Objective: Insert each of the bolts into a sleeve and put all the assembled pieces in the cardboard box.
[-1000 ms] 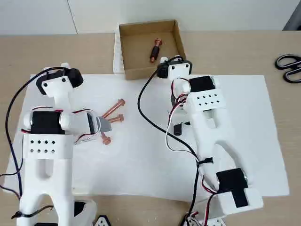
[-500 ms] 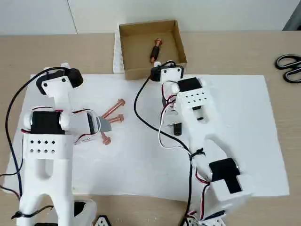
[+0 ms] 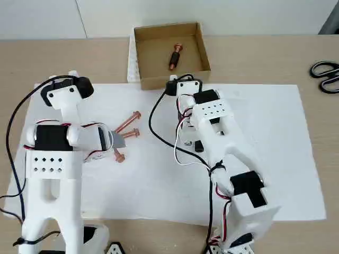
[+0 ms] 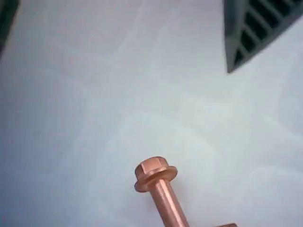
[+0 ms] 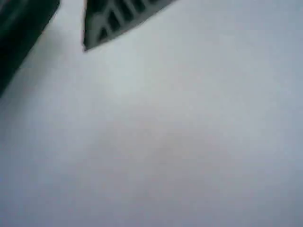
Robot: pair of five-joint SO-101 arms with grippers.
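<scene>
Three copper bolts lie on the white sheet (image 3: 159, 180): two (image 3: 127, 123) (image 3: 131, 133) side by side and one (image 3: 119, 156) nearer the front. My left gripper (image 3: 118, 141) sits just left of them, open; in the left wrist view one bolt (image 4: 156, 182) lies below its spread fingers (image 4: 255, 28). A small black sleeve (image 3: 198, 145) stands on the sheet beside my right arm (image 3: 212, 114). My right gripper (image 5: 71, 47) hovers over bare sheet, fingers slightly apart and holding nothing. The cardboard box (image 3: 204, 50) at the back holds one assembled piece (image 3: 175, 56).
Black scissors (image 3: 326, 74) lie at the far right table edge. Cables hang from both arms over the sheet. The sheet's right half and front middle offer free room.
My right arm has drawn back from the box's front edge, swinging left and toward the front over the sheet. The left arm and the bolts have not moved.
</scene>
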